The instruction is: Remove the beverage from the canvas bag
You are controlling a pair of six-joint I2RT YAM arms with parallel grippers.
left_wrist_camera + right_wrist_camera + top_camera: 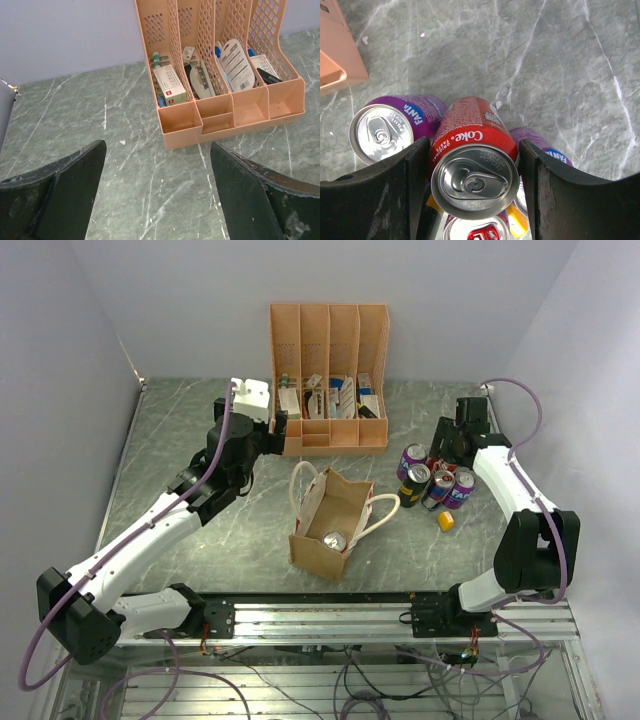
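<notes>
The tan canvas bag (318, 555) with cream rope handles stands open at the table's centre. One silver-topped beverage can (334, 541) stands inside it. My left gripper (287, 427) (157, 150) is open and empty, high over the table just in front of the orange organizer, behind and left of the bag. My right gripper (445, 448) (474, 144) is at the right, its fingers pressed on both sides of a red Coke can (472, 150), which sits among a cluster of cans and stands higher than the ones under it.
The orange-pink slotted organizer (329, 340) (220, 117) with small items stands at the back centre. Several cans (437, 485), purple Fanta (395, 125) among them, stand at the right. A small yellow object (445, 521) lies in front of them.
</notes>
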